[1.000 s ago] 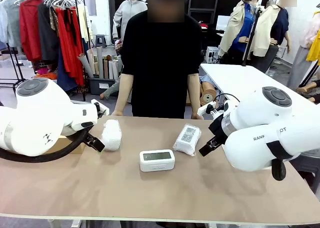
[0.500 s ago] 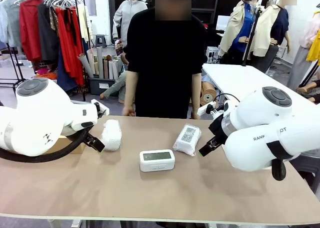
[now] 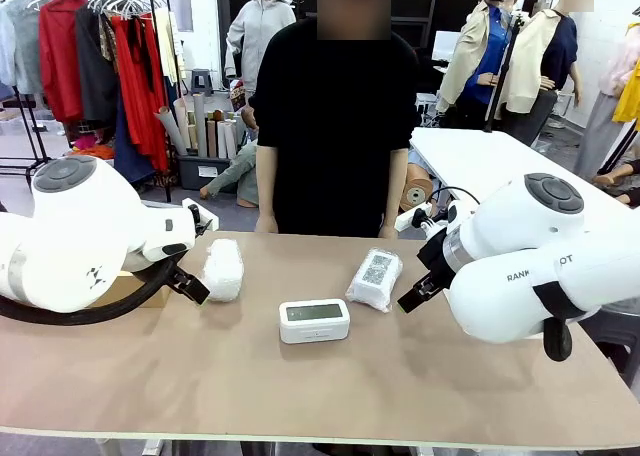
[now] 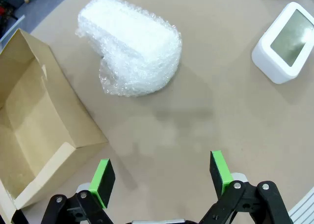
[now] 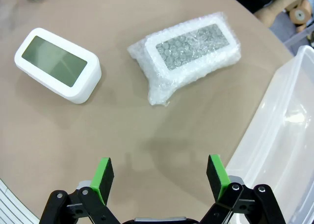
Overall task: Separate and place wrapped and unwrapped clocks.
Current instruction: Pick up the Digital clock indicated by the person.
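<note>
Plain bubble-wrap bundle (image 4: 130, 44) lying on tabletop (image 4: 196, 111) ahead of left jaws, spread apart, clear of it. Labelled bundle (image 5: 189, 54) ahead of right jaws, likewise apart; bare clock (image 5: 58, 64) ahead-left.

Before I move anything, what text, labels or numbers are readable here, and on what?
"RANK" and "OT": partly hidden lettering on the right arm.
On the wrapped bundle, the code label: too blurred to read.
Screen of the bare clock: blank, no digits.
On the left arm, a small mark: too small to read.
</note>
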Tool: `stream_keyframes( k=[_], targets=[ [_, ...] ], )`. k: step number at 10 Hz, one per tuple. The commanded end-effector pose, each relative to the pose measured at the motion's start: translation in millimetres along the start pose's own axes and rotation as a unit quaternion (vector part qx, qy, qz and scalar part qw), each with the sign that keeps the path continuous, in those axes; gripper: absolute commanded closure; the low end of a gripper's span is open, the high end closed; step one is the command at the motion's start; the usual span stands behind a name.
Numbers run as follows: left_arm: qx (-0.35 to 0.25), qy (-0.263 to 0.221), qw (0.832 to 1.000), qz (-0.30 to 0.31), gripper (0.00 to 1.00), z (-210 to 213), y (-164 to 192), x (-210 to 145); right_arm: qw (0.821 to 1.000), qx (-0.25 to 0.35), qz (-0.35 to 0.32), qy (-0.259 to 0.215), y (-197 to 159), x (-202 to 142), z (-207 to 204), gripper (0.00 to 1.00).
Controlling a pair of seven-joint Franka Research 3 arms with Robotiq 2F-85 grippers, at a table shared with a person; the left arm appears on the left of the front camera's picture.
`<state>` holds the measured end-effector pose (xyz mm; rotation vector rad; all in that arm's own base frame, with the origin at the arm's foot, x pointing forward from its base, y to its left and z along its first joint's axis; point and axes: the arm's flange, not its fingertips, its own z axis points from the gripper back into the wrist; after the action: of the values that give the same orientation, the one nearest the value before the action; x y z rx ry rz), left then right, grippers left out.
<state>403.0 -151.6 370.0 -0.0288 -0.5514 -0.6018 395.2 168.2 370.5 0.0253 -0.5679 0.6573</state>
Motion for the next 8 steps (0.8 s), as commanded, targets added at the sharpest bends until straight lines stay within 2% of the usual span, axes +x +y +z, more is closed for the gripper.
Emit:
stream_keyframes(
  k=[1, 8],
  targets=[
    [0.000, 0.000, 1.000, 0.000, 0.00, 0.1, 0.0, 0.0, 1.000, 0.000, 0.000, 0.000, -0.1, 0.0, 0.1, 0.00],
    [0.000, 0.000, 1.000, 0.000, 0.00, 0.0, 0.0, 0.0, 1.000, 0.000, 0.000, 0.000, 0.0, 0.0, 0.0, 0.00]
  ],
)
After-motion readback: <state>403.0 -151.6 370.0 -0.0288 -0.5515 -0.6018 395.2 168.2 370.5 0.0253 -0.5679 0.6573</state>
